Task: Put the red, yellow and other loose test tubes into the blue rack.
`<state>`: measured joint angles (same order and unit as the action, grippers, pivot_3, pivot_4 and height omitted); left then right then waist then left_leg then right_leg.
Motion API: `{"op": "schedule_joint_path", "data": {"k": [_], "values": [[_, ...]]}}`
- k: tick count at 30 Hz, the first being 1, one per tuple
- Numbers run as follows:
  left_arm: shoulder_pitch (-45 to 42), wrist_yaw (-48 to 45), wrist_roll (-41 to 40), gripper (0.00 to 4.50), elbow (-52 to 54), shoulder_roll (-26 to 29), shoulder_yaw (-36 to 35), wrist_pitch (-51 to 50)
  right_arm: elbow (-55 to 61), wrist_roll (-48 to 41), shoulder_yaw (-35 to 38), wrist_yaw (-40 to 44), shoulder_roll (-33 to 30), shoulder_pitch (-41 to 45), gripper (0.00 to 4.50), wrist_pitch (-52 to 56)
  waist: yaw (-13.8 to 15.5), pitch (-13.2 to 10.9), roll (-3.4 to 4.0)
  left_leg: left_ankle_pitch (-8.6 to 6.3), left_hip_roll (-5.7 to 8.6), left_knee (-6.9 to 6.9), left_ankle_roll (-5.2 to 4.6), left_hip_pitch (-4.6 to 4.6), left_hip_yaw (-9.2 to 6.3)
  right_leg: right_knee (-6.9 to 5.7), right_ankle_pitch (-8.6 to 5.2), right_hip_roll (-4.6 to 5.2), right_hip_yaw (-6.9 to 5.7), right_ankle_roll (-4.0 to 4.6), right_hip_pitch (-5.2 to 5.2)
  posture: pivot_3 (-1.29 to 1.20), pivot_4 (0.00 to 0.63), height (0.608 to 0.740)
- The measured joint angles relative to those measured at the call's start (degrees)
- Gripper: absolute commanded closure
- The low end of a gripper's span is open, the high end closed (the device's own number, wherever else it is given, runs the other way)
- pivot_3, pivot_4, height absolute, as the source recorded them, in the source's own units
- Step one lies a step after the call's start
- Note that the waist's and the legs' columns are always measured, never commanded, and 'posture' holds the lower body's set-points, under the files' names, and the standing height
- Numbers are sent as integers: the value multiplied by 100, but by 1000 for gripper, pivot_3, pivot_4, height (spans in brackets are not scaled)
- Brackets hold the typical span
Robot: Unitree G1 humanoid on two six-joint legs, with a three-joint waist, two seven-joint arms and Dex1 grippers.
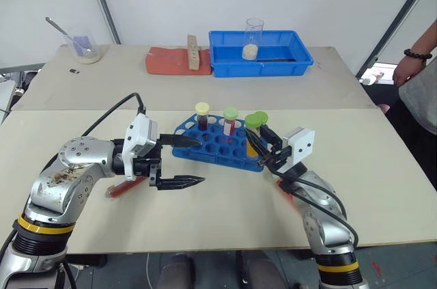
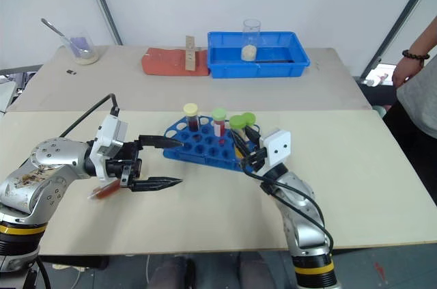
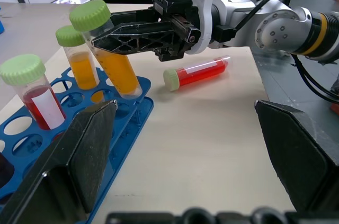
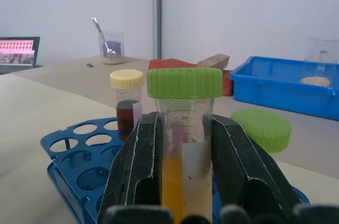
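step in hand: a yellow tube [image 3: 108, 49] with a green cap is being seated into the blue rack [image 1: 205, 149]; judged from the left wrist view, its base sits in or just at a hole at the rack's near right end, and the tube leans.
right gripper [image 3: 114, 38]: fingers are clamped on the yellow tube just below its cap; the tube is seen between both fingers in the right wrist view.
left gripper [image 1: 188, 162]: fingers are spread wide and nothing is held; it is poised beside the rack's left end, one finger over the rack's edge.
rack contents: three tubes are standing already, one dark with a pale yellow cap [image 1: 202, 114], one red with a green cap [image 1: 230, 119], one yellow with a green cap [image 3: 77, 57].
loose tubes: a red tube [image 3: 198, 72] is lying on the table [image 1: 225, 214] near the right arm; another red tube [image 1: 124, 188] is lying under the left arm.
progress: judged as partway; two tubes are left on the table.
next move: the held tube is to be set upright and pushed fully down before release; the fingers are then to be lifted clear of the caps nearby.
risk: a tilted tube may jam at the hole's rim or shift the rack.
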<state>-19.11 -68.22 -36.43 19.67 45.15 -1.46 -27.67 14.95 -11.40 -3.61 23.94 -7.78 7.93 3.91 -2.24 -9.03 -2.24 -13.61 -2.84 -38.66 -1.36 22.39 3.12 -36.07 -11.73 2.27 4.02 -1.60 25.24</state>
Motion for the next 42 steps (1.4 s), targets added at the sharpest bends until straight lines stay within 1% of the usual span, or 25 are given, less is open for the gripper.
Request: {"op": "schedule_joint_path", "data": {"k": [5, 7, 8, 12, 14, 16, 17, 18, 20, 22, 23, 25, 26, 27, 28, 30, 33, 34, 37, 39, 42], "values": [[43, 25, -44, 0, 63, 0, -40, -7, -105, -4, -4, -83, 41, -132, 3566, -137, -5, 0, 0, 0, 0, 1, 0, 1, 1, 2, -1, 2, 0, 1, 0, 0, 150, 740], [78, 60, -66, 0, 64, -1, -50, -9, -128, -21, 0, -59, 28, -205, 2502, -233, -1, 0, 0, 0, 1, 0, 0, 1, 1, 2, -1, 3, 0, 1, 0, 0, 150, 740], [79, 70, -66, 0, 64, -1, -50, -9, -160, -36, 9, -48, 22, -214, 2254, -234, -3, 0, 0, 0, 1, 0, 0, 1, 1, 2, -1, 3, 0, 0, 0, 0, 150, 740], [82, 127, -71, 0, 66, -2, -50, -9, -250, -100, 16, -20, -66, -265, 841, -233, -13, -1, 1, 0, 0, 1, 0, 1, 1, 1, 0, 3, 0, 0, 1, 0, 150, 740], [98, 148, -75, 0, 89, -4, -50, -9, -168, -112, 17, 16, -242, -310, 105, -154, -17, -1, 2, 0, 0, 1, 0, 1, 1, 2, -1, 3, 0, 0, 1, 0, 150, 740], [136, 168, -76, 0, 98, 0, -58, -9, 101, -141, 54, 114, -552, -479, 105, 132, -8, -1, 2, 0, 2, 3, 0, 2, 1, 3, -3, 4, 1, 1, 1, 0, 150, 740], [179, 175, -74, 0, 112, 16, -61, -8, 380, -226, 105, 185, -842, -603, 105, 424, 2, -2, 3, -1, 4, 5, 1, 6, 2, 5, -4, 8, 1, 0, 3, 0, 150, 740], [210, 174, -73, 0, 117, 38, -66, -9, 575, -305, 213, 233, -1034, -690, 105, 645, 2, -2, 2, -1, 4, 6, 1, 6, 2, 6, -5, 9, 1, -1, 3, 0, 150, 740], [293, 138, -61, 0, 202, 138, -75, -4, 1338, -659, 552, 394, -1707, -962, 105, 1407, 13, -3, 4, -2, 6, 7, 2, 9, 5, 9, -7, 13, 1, -3, 5, 0, 150, 740], [348, 98, -28, 0, 210, 224, -75, 1, 1750, -917, 804, 465, -2006, -1073, 105, 1810, 17, -3, 2, -2, 4, 10, 2, 3, 3, 11, -8, 12, -1, -4, 1, 0, 150, 740], [383, 9, 57, 0, 215, 270, -56, 78, 2195, -1204, 977, 559, -2433, -1212, 105, 2325, 13, -4, 5, -2, 5, 12, 2, 2, 6, 10, -8, 12, 0, -4, 3, 0, 150, 740], [477, -169, 195, 0, 222, 385, -8, 274, 2766, -1509, 1243, 682, -3148, -1417, 105, 3137, 15, -6, 5, -2, 4, 19, 2, -7, 7, 11, -10, 12, 0, -1, 0, 0, 150, 740], [536, -303, 311, 0, 226, 435, 60, 431, 3082, -1731, 1439, 735, -3613, -1478, 105, 3749, 13, -6, 5, -2, 4, 21, 2, -8, 9, 11, -10, 15, 1, 0, 0, 0, 150, 740], [574, -382, 387, 0, 228, 446, 117, 544, 3258, -1878, 1571, 752, -3916, -1492, 105, 4159, 17, -6, 4, -2, 4, 21, 2, -11, 10, 12, -10, 16, 0, 1, -1, 0, 150, 740], [600, -477, 496, 0, 230, 441, 232, 681, 3426, -2096, 1680, 752, -4321, -1395, 105, 4784, 15, -8, 0, -2, 4, 20, 3, -12, 9, 14, -10, 17, 1, 1, -1, 0, 150, 740], [610, -569, 615, 0, 238, 395, 386, 884, 3510, -2420, 1748, 755, -4688, -1097, 105, 5574, 16, -12, -7, -2, 3, 20, 3, -10, 8, 20, -9, 17, -1, 1, -1, 0, 150, 740], [617, -630, 736, 0, 262, 270, 577, 1073, 3493, -2886, 1727, 789, -5030, -624, 105, 6574, 28, -14, -10, -2, 6, 18, 2, -6, 8, 24, -9, 20, 0, 1, -1, 0, 150, 740], [616, -634, 766, 0, 275, 198, 677, 1130, 3388, -3002, 1577, 770, -5072, -348, 105, 6948, 35, -15, -14, -2, 5, 18, 2, -5, 8, 27, -9, 19, 0, 1, -1, 0, 150, 740], [595, -644, 830, 0, 318, 58, 863, 1203, 2942, -3049, 1042, 666, -5007, 245, 105, 7509, 36, -17, -17, -4, 7, 19, -1, 11, 10, 36, -9, 20, 0, -1, 6, 0, 150, 740], [577, -641, 852, 0, 350, 11, 949, 1239, 2693, -3045, 744, 627, -4971, 580, 105, 7738, 41, -17, -16, -6, 10, 20, -5, 30, 8, 37, -9, 19, 1, -4, 22, 0, 150, 740], [559, -605, 846, 0, 391, -68, 1009, 1235, 2245, -3025, 200, 583, -4794, 1314, 105, 8072, 33, -17, -16, -6, 11, 19, -7, 64, 4, 32, 1, 16, 1, -21, 58, 0, 150, 740]]}}
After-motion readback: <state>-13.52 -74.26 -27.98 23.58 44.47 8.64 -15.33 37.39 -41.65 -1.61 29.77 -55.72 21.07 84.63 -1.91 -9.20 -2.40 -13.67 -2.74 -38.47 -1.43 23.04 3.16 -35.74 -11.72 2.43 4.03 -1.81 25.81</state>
